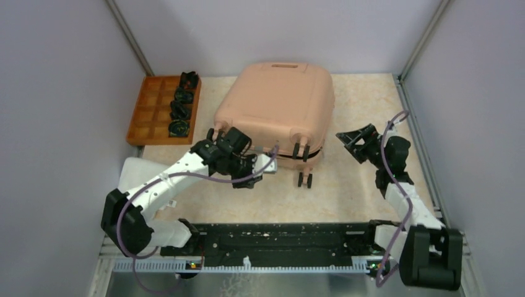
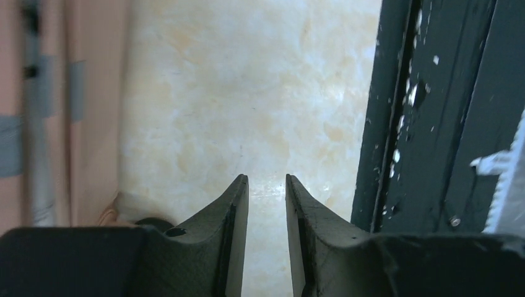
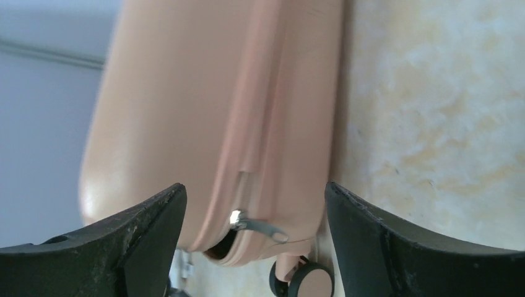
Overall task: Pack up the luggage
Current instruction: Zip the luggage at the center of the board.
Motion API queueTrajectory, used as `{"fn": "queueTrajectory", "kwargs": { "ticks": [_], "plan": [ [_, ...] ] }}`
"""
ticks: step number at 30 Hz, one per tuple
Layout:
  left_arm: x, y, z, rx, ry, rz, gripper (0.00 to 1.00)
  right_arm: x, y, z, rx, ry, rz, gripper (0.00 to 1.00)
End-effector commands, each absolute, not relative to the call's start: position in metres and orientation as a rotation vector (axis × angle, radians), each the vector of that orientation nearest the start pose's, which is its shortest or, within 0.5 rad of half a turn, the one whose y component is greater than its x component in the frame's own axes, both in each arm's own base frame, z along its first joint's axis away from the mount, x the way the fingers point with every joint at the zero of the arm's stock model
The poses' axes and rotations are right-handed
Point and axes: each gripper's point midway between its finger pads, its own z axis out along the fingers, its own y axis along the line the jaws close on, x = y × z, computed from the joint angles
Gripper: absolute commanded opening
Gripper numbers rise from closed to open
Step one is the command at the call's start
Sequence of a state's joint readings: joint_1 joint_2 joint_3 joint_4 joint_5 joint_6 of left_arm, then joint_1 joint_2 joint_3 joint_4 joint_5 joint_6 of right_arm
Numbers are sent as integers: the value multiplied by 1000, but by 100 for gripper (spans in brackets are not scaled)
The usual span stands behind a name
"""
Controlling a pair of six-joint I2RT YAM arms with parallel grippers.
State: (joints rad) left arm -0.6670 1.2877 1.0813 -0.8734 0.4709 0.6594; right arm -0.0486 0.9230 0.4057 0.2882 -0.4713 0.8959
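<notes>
Over at the far left stands an orange tray (image 1: 147, 112), with small black parts (image 1: 179, 111) in its right-hand column. I see little risk there, though the left arm is close to it.

The left pincer (image 2: 266, 179) hangs over bare desk (image 1: 359, 185) just off the near-left corner of the luggage (image 1: 278, 102). Its fingers are a narrow slit apart with nothing between them. To my eye the danger is its purple cable (image 1: 247, 180), which loops close to the wheels (image 1: 304, 179). A sweep to the right could catch on one and drag the case.

The luggage lies flat in the middle of the desk toward the back, with the lid down. At its near corner, though, the seam gapes a little beside the zip pull (image 3: 259, 226). I'd say that pull is the hard part, being a small, flat, shiny tab that could easily slip from a grip. A miss would only shove the hard shell, which I expect would slide on the smooth desk.

The right pincer (image 1: 354, 137) stands spread wide and empty, facing the right side of the case. If it closed from that far out, it might catch the shell edge and not the tab.

I can read no brand, label or lettering anywhere. The shell looks plain and so does the tray.
</notes>
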Motion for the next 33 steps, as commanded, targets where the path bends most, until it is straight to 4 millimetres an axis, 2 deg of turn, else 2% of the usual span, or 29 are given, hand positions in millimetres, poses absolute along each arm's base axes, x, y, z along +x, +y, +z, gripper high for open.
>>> {"fn": "queueTrajectory", "kwargs": {
  "ticks": [1,3,7,10,13,18,20,21,24,25,29,33],
  "plan": [
    [194,-229,130,1953,1687,-419,34,317,101,170,603,1887,1244,78],
    [195,-234,120,1998,1688,-418,31,319,101,167,556,1929,1212,78],
    [204,-232,91,2090,1671,-343,24,319,97,169,509,1936,1145,78],
    [225,-222,67,2111,1658,-166,20,327,97,171,501,1924,1155,78],
    [248,-212,52,2082,1769,-11,14,339,98,175,506,1891,1196,78],
    [290,-192,53,1866,1933,106,3,346,100,184,460,1855,1225,76],
    [303,-174,52,1768,2042,73,0,344,105,192,375,1832,1235,73],
    [311,-158,50,1717,2096,86,0,344,107,194,344,1828,1229,71],
    [325,-122,40,1661,2135,192,0,350,111,193,296,1850,1160,65],
    [328,-112,37,1640,2147,221,0,351,120,193,260,1866,1144,64],
    [339,-64,20,1564,2224,340,0,345,150,188,94,1930,1047,63],
    [365,-29,24,1381,2302,380,0,335,155,183,10,1919,1036,63]
  ]
}}
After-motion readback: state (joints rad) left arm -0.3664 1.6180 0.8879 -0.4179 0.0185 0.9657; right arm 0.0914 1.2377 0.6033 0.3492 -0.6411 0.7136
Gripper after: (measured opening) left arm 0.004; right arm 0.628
